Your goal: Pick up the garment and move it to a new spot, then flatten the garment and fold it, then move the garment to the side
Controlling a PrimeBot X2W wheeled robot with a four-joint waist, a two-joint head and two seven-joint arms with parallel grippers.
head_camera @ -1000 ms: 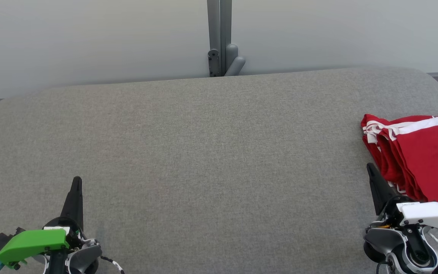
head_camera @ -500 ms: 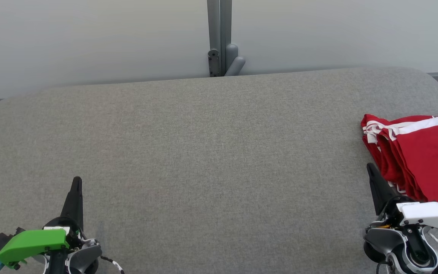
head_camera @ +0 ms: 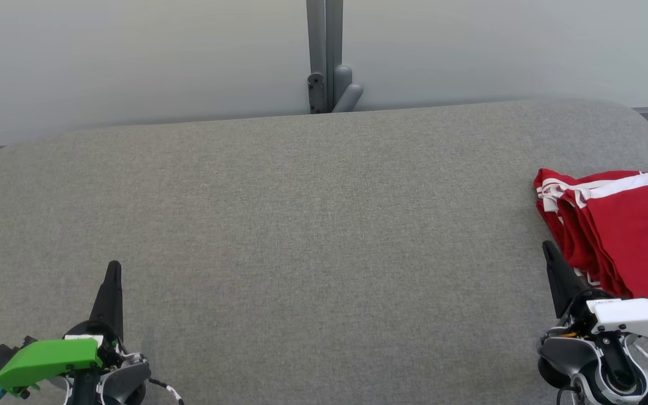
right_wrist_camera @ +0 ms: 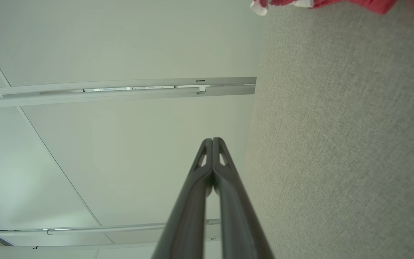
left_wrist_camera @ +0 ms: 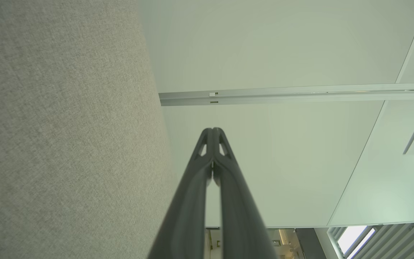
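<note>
Garment (head_camera: 622, 225) is lying folded near the table's (head_camera: 301, 225) right edge, just beside the right gripper (head_camera: 547, 246), while it and the left gripper (head_camera: 113, 265) are sitting closed and empty; a sideways swing of the right arm is likely risking snagged, undone folds.

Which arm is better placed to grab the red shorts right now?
Probably right. The right pincer, shut, sits just beside the red shorts at the right of the grey table; the left pincer, also shut, is far across it.
</note>
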